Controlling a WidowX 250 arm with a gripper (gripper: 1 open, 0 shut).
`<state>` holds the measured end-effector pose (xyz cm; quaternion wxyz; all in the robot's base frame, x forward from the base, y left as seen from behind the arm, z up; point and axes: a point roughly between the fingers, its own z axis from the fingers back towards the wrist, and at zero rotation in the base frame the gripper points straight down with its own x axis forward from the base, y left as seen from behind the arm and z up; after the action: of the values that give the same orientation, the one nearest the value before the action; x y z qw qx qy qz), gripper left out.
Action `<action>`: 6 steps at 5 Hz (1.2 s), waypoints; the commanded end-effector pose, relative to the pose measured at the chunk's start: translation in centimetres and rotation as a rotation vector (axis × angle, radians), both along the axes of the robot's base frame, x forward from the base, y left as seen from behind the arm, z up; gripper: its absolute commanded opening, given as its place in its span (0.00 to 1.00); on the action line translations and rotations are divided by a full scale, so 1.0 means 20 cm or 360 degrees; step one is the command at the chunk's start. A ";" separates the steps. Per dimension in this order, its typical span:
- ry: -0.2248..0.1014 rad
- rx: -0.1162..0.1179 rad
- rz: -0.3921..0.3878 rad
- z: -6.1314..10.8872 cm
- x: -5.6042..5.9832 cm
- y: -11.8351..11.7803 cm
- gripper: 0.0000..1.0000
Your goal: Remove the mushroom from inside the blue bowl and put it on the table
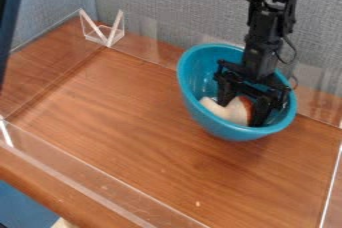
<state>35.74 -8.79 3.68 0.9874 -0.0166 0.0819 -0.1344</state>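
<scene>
The blue bowl [201, 80] sits at the right of the table [114, 107] and looks tipped slightly to the right. Inside it lies the mushroom [230, 113], cream stem to the left, red-brown cap partly hidden behind the black fingers. My gripper [254, 102] reaches straight down into the bowl, with a finger on each side of the mushroom. Whether the fingers press on the mushroom does not show.
Low clear acrylic walls [147, 194] edge the table on all sides. A small clear folded stand [102, 27] sits at the back left corner. The bowl is close to the right and back walls. Bare wood stretches left of and in front of the bowl.
</scene>
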 end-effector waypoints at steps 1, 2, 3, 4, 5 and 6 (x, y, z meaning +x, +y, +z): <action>-0.0059 -0.0014 -0.0014 0.03 0.01 -0.01 0.00; -0.0060 -0.0015 -0.0020 0.04 0.01 0.00 0.00; -0.0060 -0.0015 -0.0026 0.05 0.00 0.02 0.00; -0.0060 -0.0015 -0.0031 0.06 -0.01 0.03 0.00; -0.0059 -0.0016 -0.0034 0.07 -0.02 0.04 0.00; -0.0057 -0.0016 -0.0038 0.07 -0.02 0.05 0.00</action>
<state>34.95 -7.91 3.55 0.9851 -0.0181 0.0867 -0.1478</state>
